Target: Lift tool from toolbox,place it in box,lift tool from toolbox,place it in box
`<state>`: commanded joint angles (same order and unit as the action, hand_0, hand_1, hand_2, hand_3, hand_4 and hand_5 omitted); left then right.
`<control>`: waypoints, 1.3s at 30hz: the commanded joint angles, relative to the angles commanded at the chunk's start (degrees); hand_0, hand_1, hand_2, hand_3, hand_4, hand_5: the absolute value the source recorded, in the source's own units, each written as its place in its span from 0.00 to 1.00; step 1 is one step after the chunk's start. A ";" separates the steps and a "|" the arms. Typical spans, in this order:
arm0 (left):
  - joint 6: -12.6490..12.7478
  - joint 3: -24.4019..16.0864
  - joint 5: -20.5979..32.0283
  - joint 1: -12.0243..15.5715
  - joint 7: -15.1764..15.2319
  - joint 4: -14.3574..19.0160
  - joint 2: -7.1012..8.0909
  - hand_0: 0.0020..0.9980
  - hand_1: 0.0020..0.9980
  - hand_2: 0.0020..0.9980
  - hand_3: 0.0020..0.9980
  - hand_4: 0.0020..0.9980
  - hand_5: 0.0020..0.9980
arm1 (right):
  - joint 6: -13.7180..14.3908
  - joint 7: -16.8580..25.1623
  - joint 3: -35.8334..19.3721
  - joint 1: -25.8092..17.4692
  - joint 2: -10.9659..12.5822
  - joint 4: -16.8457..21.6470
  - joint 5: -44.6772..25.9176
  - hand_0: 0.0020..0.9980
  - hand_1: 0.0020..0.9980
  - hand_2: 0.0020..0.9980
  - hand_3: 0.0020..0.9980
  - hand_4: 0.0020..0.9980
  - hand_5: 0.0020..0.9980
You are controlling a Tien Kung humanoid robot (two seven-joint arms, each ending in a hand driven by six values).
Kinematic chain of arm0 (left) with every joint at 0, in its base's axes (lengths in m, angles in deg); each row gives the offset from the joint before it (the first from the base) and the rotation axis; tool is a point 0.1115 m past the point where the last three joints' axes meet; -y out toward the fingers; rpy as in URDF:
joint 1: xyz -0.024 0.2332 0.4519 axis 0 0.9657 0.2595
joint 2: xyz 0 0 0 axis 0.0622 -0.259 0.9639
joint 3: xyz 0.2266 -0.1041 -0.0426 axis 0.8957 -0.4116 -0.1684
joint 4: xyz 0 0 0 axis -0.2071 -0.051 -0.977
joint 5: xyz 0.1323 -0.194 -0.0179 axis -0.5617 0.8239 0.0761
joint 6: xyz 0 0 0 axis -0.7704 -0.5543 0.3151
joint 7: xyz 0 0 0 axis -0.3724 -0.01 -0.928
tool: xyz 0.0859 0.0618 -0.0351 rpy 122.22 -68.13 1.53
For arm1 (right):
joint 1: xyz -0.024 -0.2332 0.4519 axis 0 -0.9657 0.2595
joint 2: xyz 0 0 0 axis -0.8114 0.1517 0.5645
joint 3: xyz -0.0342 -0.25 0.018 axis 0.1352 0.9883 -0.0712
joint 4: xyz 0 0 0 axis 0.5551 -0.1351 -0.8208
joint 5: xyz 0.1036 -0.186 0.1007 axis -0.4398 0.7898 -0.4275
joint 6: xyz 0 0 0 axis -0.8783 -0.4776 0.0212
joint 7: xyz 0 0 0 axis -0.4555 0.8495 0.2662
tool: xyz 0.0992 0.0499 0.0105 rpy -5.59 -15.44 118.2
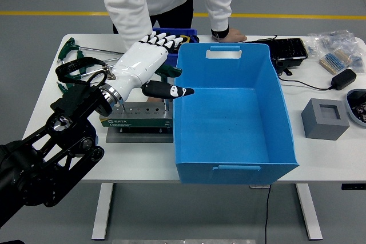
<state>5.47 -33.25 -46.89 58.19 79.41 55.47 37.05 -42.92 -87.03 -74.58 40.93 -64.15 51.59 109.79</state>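
A grey tool holder [137,117] stands on the table left of the big blue box [229,112]. A green T-handle wrench [173,73] stands upright in the holder's right end, its handle partly hidden by my hand. My left hand [174,66], white with black fingertips, is over the holder. Its fingers [163,40] are spread above the green handle and its thumb [171,91] points right below it, not closed on it. The blue box holds no tools. The person's one arm reaches down behind my hand, its hand hidden. The other hand [227,36] rests on the table behind the box.
Loose green T-handle wrenches [73,47] lie at the back left. A small blue bin [186,32] sits behind the box. A black case [283,50], a black adapter [343,78], plastic bags [334,50] and a grey foam block [325,119] are at the right.
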 joint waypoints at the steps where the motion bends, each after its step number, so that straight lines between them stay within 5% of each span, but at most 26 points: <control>1: -0.01 0.57 0.00 -0.44 -0.13 -0.75 -0.19 1.00 1.00 0.91 0.92 1.00 0.72 | -0.01 0.02 -0.03 0.01 0.01 0.00 0.08 0.74 0.67 0.72 0.66 0.92 0.81; 3: -0.13 1.44 0.00 -1.15 -0.37 -1.96 -0.38 1.00 1.00 0.91 0.92 1.00 0.72 | -0.04 -0.02 -0.17 0.03 0.00 0.00 0.34 0.74 0.67 0.72 0.66 0.92 0.81; 4: -0.03 1.96 0.00 -1.60 -0.49 -2.66 -0.41 0.99 0.94 0.83 0.84 1.00 0.72 | -0.07 0.00 -0.16 0.02 0.01 0.00 0.39 0.74 0.67 0.72 0.67 0.92 0.81; 9: 0.56 3.87 0.00 -3.75 -0.77 -5.96 -0.39 0.99 0.94 0.83 0.84 1.00 0.72 | -0.09 -0.07 -0.37 0.00 0.00 0.00 0.75 0.74 0.67 0.72 0.67 0.92 0.81; 10: 0.72 3.98 0.00 -4.00 -0.81 -6.42 -0.38 0.89 0.77 0.68 0.73 1.00 0.72 | -0.09 -0.07 -0.37 0.01 0.00 0.00 0.76 0.74 0.67 0.72 0.67 0.92 0.81; 21: 1.06 3.74 0.00 -7.16 -1.07 -10.38 1.26 0.82 0.67 0.58 0.68 1.00 0.72 | -0.01 -0.03 0.01 0.01 0.12 0.00 0.19 0.74 0.67 0.72 0.66 0.92 0.81; 22: 0.91 3.72 0.00 -7.34 -1.12 -10.49 1.40 0.57 0.52 0.48 0.64 1.00 0.73 | -0.01 -0.03 0.04 0.01 0.12 0.00 0.19 0.74 0.67 0.72 0.67 0.92 0.81; 39: -0.31 5.05 0.00 -8.02 -1.45 -12.01 1.81 0.46 0.36 0.40 0.56 1.00 0.74 | -0.08 0.05 -0.41 0.13 0.08 0.00 0.60 0.74 0.67 0.72 0.66 0.92 0.81</control>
<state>5.16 -28.20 -46.89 50.17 77.97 43.46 38.86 -43.00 -86.99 -74.99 41.05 -64.08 51.59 110.39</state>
